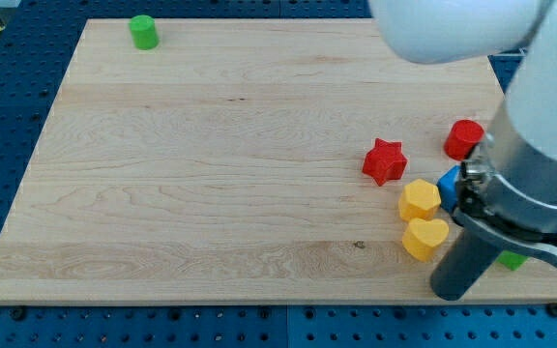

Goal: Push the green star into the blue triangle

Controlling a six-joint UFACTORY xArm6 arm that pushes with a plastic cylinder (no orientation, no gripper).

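A small piece of a green block [513,259] shows at the view's bottom right, mostly hidden behind the arm; I cannot make out its shape. A blue block [447,183] peeks out at the arm's left edge, next to the yellow hexagon [420,199]; its shape is also mostly hidden. My dark rod comes down at the bottom right, and my tip [450,294] sits near the board's bottom edge, just right of and below the yellow heart [425,238], left of the green piece and below the blue block.
A red star [385,160] lies left of the blue block. A red cylinder [464,139] stands above the blue block. A green cylinder [144,32] stands at the board's top left corner. The arm's large body covers the view's right side. The board's bottom edge [259,302] is close to the tip.
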